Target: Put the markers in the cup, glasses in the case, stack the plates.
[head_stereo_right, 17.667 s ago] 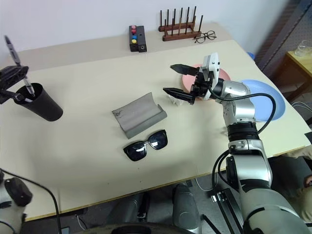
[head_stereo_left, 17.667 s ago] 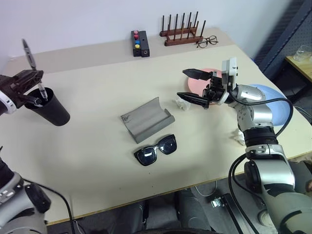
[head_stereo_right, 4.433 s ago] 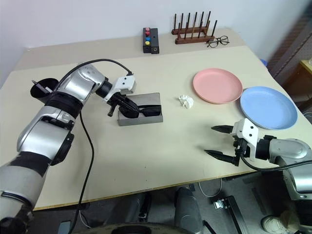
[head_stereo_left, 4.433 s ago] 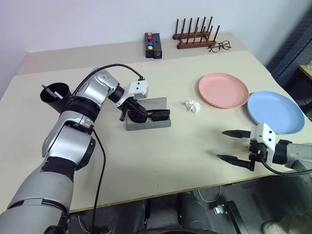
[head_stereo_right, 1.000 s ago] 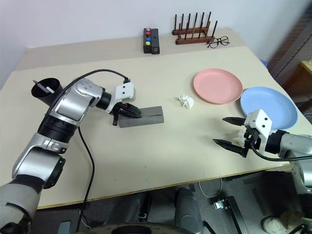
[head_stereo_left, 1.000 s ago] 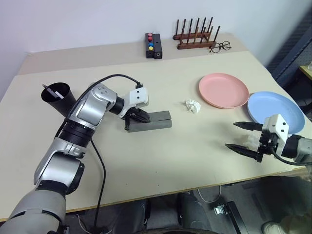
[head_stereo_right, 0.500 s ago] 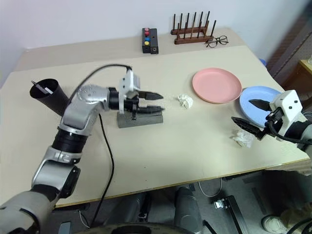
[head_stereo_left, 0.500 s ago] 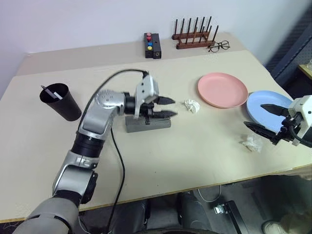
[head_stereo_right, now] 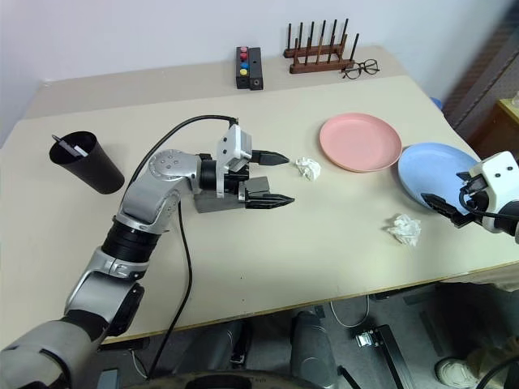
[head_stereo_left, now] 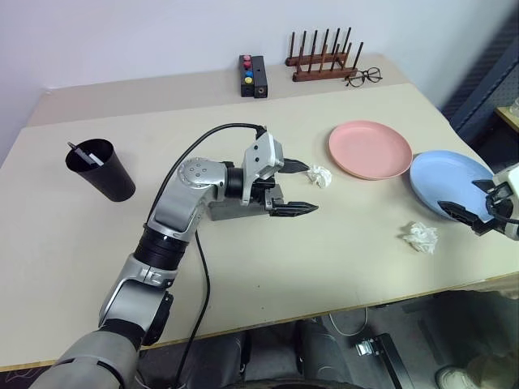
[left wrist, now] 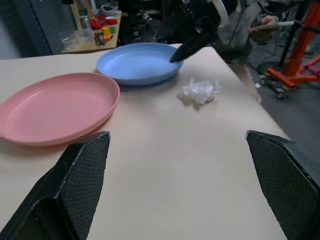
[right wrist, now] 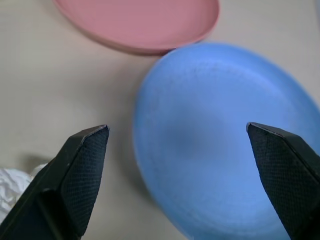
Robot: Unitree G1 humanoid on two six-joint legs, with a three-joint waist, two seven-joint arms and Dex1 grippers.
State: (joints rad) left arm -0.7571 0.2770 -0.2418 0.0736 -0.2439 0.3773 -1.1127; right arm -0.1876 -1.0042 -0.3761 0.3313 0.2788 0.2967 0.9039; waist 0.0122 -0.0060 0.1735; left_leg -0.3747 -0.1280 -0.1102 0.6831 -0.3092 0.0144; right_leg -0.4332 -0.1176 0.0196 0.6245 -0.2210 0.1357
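We see our left fingers (head_stereo_left: pixel 298 188) spread wide and empty just right of the shut grey case (head_stereo_left: pixel 243 209). Our right fingers (head_stereo_right: pixel 444 205) stand released over the blue plate (head_stereo_right: pixel 431 173), beside the pink plate (head_stereo_right: pixel 360 142).

The cup (head_stereo_left: pixel 101 168) is standing far left on the surface (head_stereo_left: pixel 243 259), markers (head_stereo_left: pixel 84 154) sitting in it. The case (head_stereo_right: pixel 212 198) is lying mid-surface. The plates (head_stereo_left: pixel 371 149) are resting side by side at right, a crumpled tissue (head_stereo_left: pixel 420 237) lying before them.
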